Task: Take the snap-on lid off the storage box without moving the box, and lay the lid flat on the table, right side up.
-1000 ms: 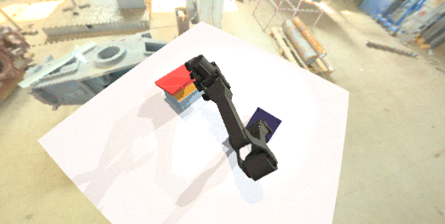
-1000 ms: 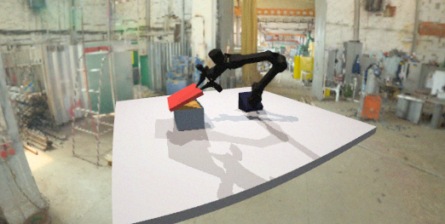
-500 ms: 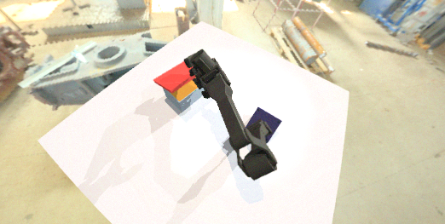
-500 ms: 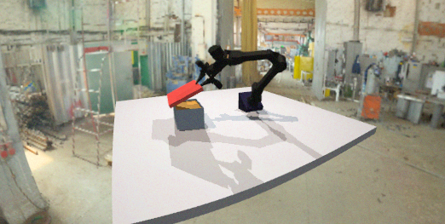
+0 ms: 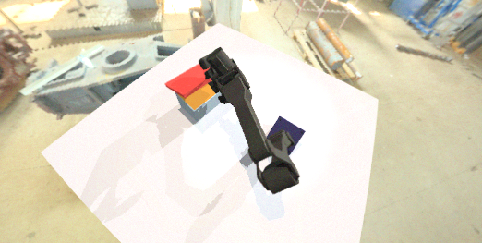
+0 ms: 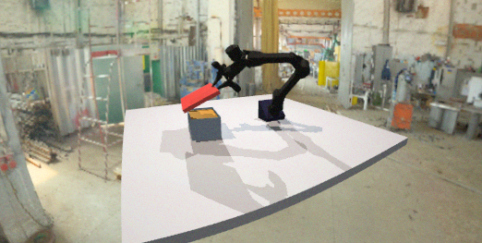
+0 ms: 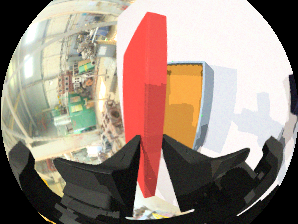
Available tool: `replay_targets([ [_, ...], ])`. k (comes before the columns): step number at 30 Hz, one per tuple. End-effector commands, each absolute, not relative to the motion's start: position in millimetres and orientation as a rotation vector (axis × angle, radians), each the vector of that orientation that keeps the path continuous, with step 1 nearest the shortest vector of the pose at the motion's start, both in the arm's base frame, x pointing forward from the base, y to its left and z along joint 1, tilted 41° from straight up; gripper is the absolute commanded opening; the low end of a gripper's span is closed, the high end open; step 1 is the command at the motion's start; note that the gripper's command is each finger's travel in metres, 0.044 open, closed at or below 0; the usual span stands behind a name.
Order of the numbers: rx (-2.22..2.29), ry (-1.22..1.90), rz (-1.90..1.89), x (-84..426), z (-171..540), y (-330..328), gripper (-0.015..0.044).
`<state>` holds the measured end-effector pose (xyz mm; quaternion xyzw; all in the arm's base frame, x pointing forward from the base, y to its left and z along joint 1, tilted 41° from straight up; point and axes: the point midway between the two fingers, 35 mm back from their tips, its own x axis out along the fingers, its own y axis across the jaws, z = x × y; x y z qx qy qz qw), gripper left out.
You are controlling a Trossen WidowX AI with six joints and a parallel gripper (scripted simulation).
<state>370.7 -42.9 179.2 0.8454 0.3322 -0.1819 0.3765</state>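
The red lid (image 5: pixel 185 80) (image 6: pixel 198 99) (image 7: pixel 145 65) is off the box's opening and tilted, its gripped end high and its far end low, just above the box's far-side rim. Whether that low end touches the rim I cannot tell. My gripper (image 5: pixel 211 78) (image 6: pixel 210 86) (image 7: pixel 150 138) is shut on the lid's near edge, one finger on each broad side. The grey-blue storage box (image 5: pixel 194 115) (image 6: pixel 205 129) (image 7: pixel 209 85) stands upright on the table below the lid, open at the top, with orange showing inside. Part of the box is hidden by the lid in the wrist view.
The white table (image 5: pixel 323 105) (image 6: pixel 157 193) carries the box and the arm. The arm's dark blue base block (image 5: pixel 296 134) (image 6: pixel 264 111) stands to the right of the box in the top and exterior views. The table's back edge lies beyond the box.
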Motion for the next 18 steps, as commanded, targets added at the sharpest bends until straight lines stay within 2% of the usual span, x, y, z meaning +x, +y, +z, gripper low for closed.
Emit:
replay_targets([
  [1,2.158,0.843,-0.456,373,186,-48,0.0000],
  [18,2.158,0.843,-0.456,372,193,-60,0.0000],
])
